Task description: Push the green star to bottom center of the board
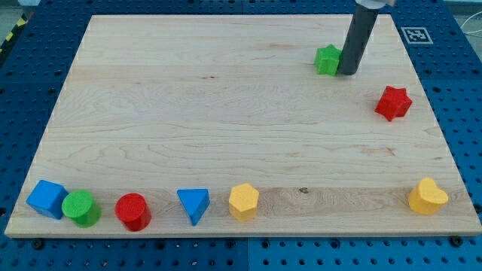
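Board (226, 113) wide open below | my tip (348, 72) touching green star (327, 60) from its right, near the view's top right | no jaws, just a rod | risk: this side contact shoves star left, not down toward blue triangle (194, 204) and yellow block (243, 201).

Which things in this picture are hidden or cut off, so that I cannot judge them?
- Camera view: the rod covers the right side of the green star, so whether my tip touches it cannot be told.
- Camera view: the view's top edge cuts off the rod's upper part and the arm.
- Camera view: the green cylinder overlaps the blue cube's right edge.
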Controlling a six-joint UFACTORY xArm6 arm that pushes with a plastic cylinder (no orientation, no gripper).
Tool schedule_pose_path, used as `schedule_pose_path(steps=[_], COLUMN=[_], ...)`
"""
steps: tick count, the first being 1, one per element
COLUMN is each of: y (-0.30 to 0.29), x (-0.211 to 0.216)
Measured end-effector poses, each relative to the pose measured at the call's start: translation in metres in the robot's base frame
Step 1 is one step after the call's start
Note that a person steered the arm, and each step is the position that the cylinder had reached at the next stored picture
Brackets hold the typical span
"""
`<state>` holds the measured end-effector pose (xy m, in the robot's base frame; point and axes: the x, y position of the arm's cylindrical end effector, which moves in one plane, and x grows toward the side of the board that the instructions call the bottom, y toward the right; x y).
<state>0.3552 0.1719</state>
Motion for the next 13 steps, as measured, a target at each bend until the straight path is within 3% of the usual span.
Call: schedule_pose_path(steps=[2,4,9,10,13], y=[0.009,0.039,-0.012,-0.025,-0.027], x=[0.016,-0.017,-0.056,-0.05,0.034])
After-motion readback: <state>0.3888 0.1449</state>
